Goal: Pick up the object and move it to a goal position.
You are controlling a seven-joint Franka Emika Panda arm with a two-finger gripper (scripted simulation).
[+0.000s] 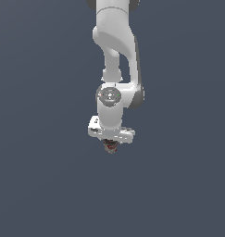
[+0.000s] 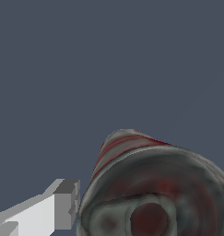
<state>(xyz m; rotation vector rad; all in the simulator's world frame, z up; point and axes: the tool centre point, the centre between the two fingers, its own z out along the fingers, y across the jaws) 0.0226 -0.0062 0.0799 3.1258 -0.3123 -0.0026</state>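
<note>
The little can (image 1: 111, 146) sat right under the white claw (image 1: 111, 141), tucked between its fingers. Close up, the can (image 2: 155, 189) filled the lower right of the wrist view, with one grey finger (image 2: 67, 203) just beside its side. The claw looked spread wide around the can.

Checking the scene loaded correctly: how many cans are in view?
1. A small cylindrical can with red and grey label bands sits just beneath the white gripper; the wrist view shows it close up beside one finger. Others could be hidden behind the arm.
</note>
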